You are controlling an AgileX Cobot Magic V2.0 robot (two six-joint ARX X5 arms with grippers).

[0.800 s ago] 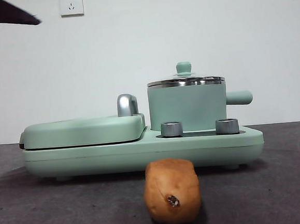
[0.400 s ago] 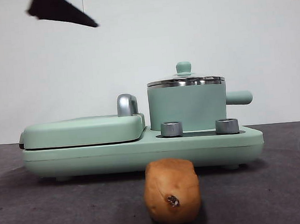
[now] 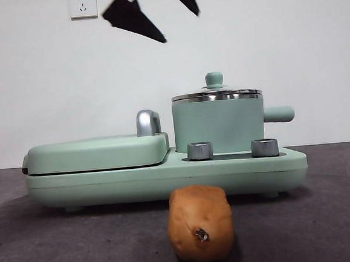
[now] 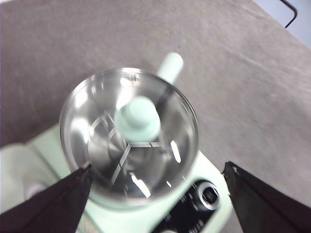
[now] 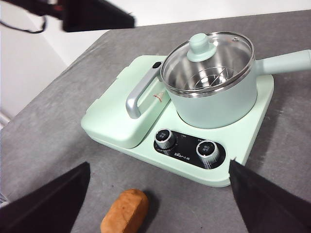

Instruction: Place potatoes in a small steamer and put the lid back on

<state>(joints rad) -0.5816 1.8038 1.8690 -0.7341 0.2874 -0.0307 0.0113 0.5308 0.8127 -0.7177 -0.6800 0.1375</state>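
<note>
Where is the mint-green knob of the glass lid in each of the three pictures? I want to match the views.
Front view: the knob stands on top of the lid, right of centre, above the small steamer.
Left wrist view: the knob is near the middle, seen from above.
Right wrist view: the knob is in the upper right part.
Shared landmark: the steamer's stubby side handle.

Test bench – bare white wall (image 3: 277, 38), wall sockets (image 3: 83, 4), grey tabletop (image 3: 327, 216)
</note>
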